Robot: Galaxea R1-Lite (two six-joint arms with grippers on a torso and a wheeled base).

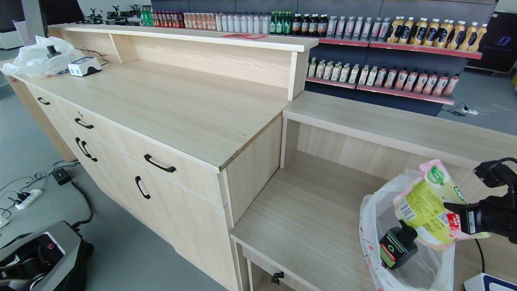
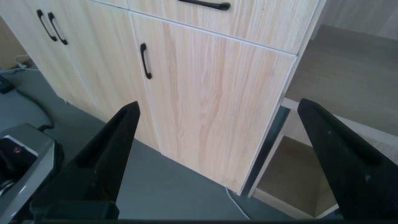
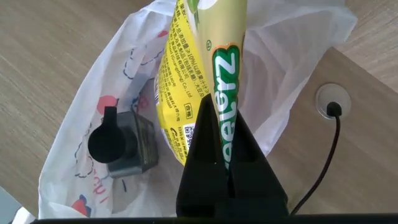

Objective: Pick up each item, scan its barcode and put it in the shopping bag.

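My right gripper [image 1: 454, 216] is shut on a yellow-green snack packet [image 1: 426, 204], holding it just above the mouth of the white shopping bag [image 1: 371, 226] on the lower counter at the right. In the right wrist view the snack packet [image 3: 199, 81] hangs over the shopping bag [image 3: 93, 99], pinched between the right gripper's [image 3: 225, 168] dark fingers. A dark bottle with a black pump cap [image 1: 398, 244] lies inside the bag; the bottle [image 3: 121, 143] shows beside the packet. My left gripper [image 2: 217, 162] is open in front of the cabinet doors, holding nothing.
A long wooden counter [image 1: 161, 101] with drawers runs along the left. At its far end sit a white scanner device [image 1: 84, 66] and another plastic bag [image 1: 36, 58]. Shelves of bottles [image 1: 383, 52] stand behind. A white device [image 1: 488, 283] sits at the lower counter's right corner. Cables lie on the floor [image 1: 28, 194].
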